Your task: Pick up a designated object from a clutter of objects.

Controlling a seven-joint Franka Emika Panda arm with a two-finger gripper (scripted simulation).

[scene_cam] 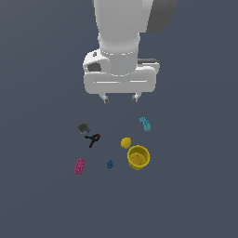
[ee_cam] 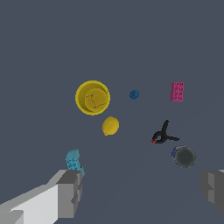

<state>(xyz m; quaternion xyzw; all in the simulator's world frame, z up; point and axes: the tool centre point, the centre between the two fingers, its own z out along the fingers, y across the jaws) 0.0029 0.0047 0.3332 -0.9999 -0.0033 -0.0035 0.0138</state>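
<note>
The white arm hangs above the dark grey table (scene_cam: 37, 200), its gripper (scene_cam: 121, 98) spread wide, holding nothing and well clear of the clutter. Below sit the yellow cup (scene_cam: 138, 157), upright, with the yellow lemon (scene_cam: 126, 142) just beside it. The cyan brick (scene_cam: 145, 123) and magenta brick (scene_cam: 79, 166) lie well apart. The black red-tipped clamp (scene_cam: 93, 138) lies near the dark grey round object (scene_cam: 83, 127), on the exterior view's left. The small blue lump (scene_cam: 110, 164) lies alone.
</note>
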